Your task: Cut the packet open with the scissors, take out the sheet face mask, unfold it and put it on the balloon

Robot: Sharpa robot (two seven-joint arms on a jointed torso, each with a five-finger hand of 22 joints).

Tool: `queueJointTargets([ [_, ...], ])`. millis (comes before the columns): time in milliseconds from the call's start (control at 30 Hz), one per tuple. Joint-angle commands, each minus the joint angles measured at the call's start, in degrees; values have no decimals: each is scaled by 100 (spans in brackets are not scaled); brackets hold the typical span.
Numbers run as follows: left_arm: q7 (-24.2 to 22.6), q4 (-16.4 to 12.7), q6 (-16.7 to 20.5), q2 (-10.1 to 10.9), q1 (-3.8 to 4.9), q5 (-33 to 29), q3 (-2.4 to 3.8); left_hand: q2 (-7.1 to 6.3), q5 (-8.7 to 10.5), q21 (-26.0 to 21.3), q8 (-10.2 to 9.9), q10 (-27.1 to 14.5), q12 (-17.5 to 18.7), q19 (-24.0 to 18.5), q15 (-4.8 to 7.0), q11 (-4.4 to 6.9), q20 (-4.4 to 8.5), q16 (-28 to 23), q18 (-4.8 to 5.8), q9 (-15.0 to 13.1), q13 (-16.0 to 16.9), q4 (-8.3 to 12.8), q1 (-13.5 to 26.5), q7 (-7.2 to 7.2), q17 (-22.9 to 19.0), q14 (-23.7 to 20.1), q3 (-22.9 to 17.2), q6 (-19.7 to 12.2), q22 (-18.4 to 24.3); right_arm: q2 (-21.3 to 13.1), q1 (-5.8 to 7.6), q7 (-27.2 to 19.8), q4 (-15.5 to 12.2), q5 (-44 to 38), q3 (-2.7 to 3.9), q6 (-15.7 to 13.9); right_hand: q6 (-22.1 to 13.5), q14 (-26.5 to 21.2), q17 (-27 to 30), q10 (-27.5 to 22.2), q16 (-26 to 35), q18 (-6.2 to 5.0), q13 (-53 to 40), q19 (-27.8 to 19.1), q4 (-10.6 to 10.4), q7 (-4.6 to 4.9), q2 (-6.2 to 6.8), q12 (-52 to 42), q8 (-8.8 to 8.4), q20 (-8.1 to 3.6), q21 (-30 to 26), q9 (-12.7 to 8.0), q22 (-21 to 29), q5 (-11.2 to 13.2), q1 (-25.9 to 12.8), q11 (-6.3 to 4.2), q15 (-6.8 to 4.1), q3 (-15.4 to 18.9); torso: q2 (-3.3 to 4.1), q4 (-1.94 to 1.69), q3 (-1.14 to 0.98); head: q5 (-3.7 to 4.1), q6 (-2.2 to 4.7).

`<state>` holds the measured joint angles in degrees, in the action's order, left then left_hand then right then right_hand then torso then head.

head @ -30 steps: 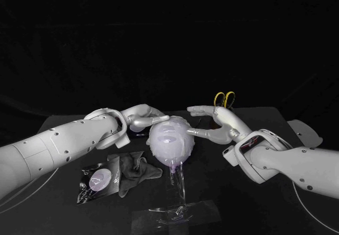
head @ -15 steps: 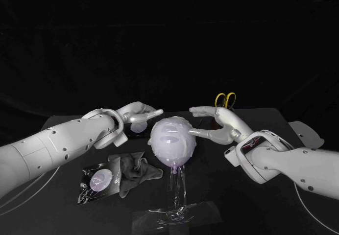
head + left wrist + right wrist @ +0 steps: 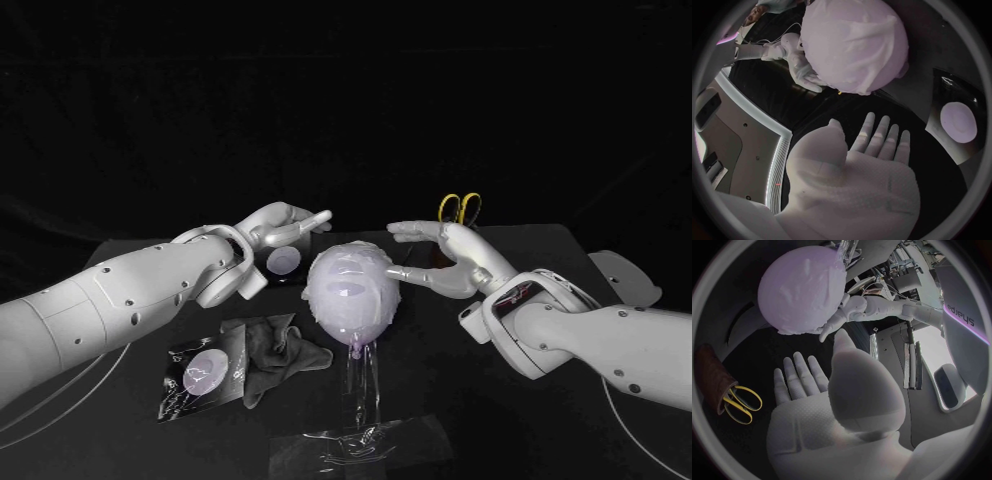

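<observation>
A pale balloon (image 3: 351, 292) stands on a clear stand (image 3: 358, 385) at mid table, and the white sheet mask (image 3: 346, 272) lies wrinkled over its face. It also shows as the balloon (image 3: 854, 45) and balloon (image 3: 801, 290) in the wrist views. My left hand (image 3: 281, 228) hangs open a little left of and behind it, holding nothing; the palm (image 3: 861, 170) is bare. My right hand (image 3: 447, 250) is open beside the balloon's right side, its thumb reaching to the balloon's edge. The yellow-handled scissors (image 3: 460, 207) stand in a brown holder behind the right hand.
A black packet (image 3: 199, 372) with a pale disc lies at front left beside a dark grey cloth (image 3: 277, 345). Another black piece with a pale disc (image 3: 283, 264) lies under my left hand. The stand's clear base (image 3: 351, 445) sits near the front edge.
My left hand has drawn back from the balloon, to the left. The right hand has hardly moved.
</observation>
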<state>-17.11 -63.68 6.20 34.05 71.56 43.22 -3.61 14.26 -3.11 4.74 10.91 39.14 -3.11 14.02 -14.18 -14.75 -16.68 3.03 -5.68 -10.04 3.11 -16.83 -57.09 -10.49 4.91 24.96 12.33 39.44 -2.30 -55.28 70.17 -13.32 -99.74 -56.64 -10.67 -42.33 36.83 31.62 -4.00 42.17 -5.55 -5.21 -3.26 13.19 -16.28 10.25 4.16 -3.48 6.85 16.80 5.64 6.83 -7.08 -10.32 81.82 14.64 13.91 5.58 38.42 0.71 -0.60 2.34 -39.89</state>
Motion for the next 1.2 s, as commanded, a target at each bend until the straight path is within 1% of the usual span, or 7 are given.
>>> queueJointTargets([
  [33, -1002, -121, -179, -3, 5, -226, 13, 83, 32, -56, 35, 21, 1, -95, 2, 28, -6, -30, -40, -22, 4, 2, -69, -572, -27, -128, 25, 110, 25, 7, -1, -13, 13, -65, 2, 68, 16, -5, 9, -14, 35, -108, 2, 34, 4, 687, -15, 29, -14, 7, 28, -7, 2, 1, 61, 6, 4, -22, 5, 2, -3, 18, 6],
  [67, -1090, -149, -252, -1, 5, -192, 13, 172, 31, -94, 42, 4, 4, -194, 5, 53, -4, -60, -53, -25, 2, 3, -141, -545, -53, -248, 30, 143, 42, 8, -1, -12, 18, -65, 2, 69, 16, -5, 9, -14, 35, -108, 2, 34, 4, 687, -15, 29, -14, 7, 28, -7, 2, 1, 61, 6, 4, -22, 6, 2, -2, 19, 6],
  [167, -1274, -205, -451, -1, 4, -112, 15, 245, 33, -136, 70, -47, 8, -302, 33, 89, -1, -75, -77, -44, -1, -5, -203, -506, -78, -358, 41, 243, 57, 12, -1, -8, 31, -64, 2, 73, 16, -5, 9, -14, 35, -108, 2, 34, 4, 687, -15, 29, -14, 7, 28, -7, 2, 1, 61, 6, 4, -22, 0, -3, -5, 20, 7],
  [367, -1437, -223, -750, -25, 2, -17, 15, 273, 32, -131, 187, 356, -61, -294, 53, 113, -10, -31, -123, -108, 39, -14, -179, -465, -50, -199, -42, 549, 49, 21, -1, -2, 52, -57, 2, 79, 16, -5, 9, -14, 35, -108, 2, 34, 4, 687, -15, 29, -14, 7, 28, -7, 2, 1, 61, 6, 4, -22, -4, -3, -5, 39, 5],
  [533, -1456, -199, -893, -71, 2, 27, 15, 275, 32, -131, 218, 554, -79, -300, 56, 113, -10, -27, -129, -119, 48, -18, -127, -457, -47, -178, -83, 623, 47, 27, -1, 1, 65, -29, 2, 78, 16, -1, 10, -9, 38, -107, 2, 34, -3, 687, -15, 29, -18, 7, 28, -9, 3, 3, 64, 6, 5, -22, 1, -3, -4, 41, 4],
  [800, -1369, -101, -1034, -230, 2, 93, 16, 270, 33, -138, 180, 387, -15, -327, 55, 105, -9, -59, -132, -99, 19, -20, 34, -477, -76, -302, -99, 592, 49, 36, -1, 3, 71, -10, 2, 66, 15, 4, 10, -7, 38, -106, 2, 36, -6, 687, -17, 28, -19, 6, 29, -10, 3, 3, 64, 6, 5, -23, 3, 3, -8, 52, 10],
  [1200, -1242, 23, -1121, -436, 2, 228, 18, 268, 34, -147, 21, -128, 22, -368, 78, 109, -8, -66, -142, -7, -12, -17, 232, -474, -97, -379, -78, 282, 52, 43, -1, -4, 70, 4, 2, 56, 12, 2, 11, -13, 40, -106, 2, 42, -9, 687, -19, 29, -20, 6, 32, -11, 0, 1, 63, 6, 5, -23, -1, 2, -12, 71, 2],
])
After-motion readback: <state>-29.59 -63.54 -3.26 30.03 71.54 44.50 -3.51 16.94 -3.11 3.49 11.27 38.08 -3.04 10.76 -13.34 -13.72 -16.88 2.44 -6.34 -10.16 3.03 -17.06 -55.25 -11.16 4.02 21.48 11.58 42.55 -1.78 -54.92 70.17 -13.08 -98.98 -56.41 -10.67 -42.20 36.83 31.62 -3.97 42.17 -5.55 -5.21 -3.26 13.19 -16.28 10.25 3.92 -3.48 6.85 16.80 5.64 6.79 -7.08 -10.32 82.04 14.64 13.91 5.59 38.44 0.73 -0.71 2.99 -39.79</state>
